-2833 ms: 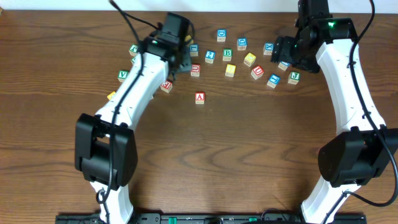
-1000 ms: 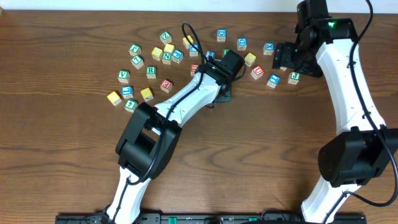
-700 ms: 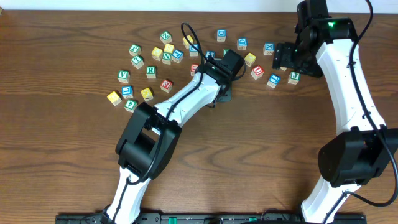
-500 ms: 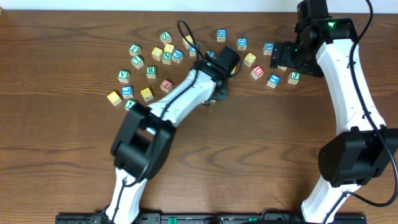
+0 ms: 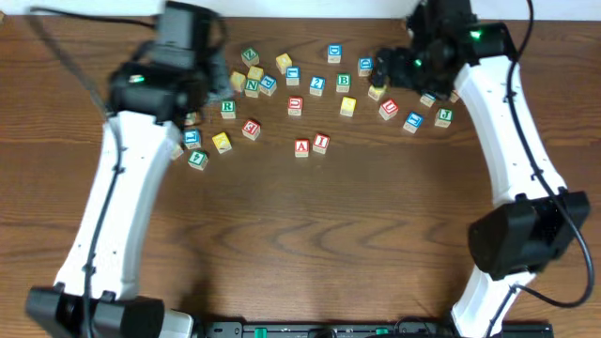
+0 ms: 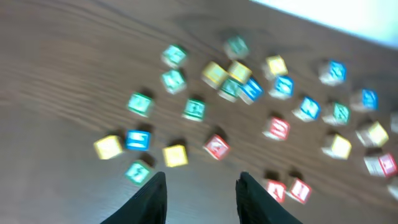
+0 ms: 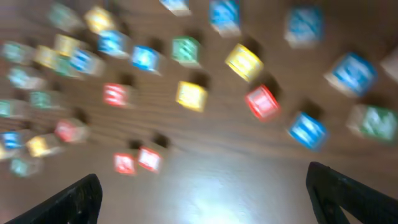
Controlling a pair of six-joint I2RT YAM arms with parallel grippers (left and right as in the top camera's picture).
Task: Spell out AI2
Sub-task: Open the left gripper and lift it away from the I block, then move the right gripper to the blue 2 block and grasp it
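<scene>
Listener: Where are the letters?
Describer: The small wooden cube with a red A [image 5: 301, 146] sits just beside the small wooden cube with a red I [image 5: 321, 143] on the brown wooden table [image 5: 376, 235]. The left pincer [image 6: 200, 180] is partly open and empty; the right pincer [image 7: 202, 177] is released, spread wide

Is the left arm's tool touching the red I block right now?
Apart. In the left wrist view the left tool has nothing between its fingers, and the red I block lies on the table off to its side, with bare wood between them.
</scene>
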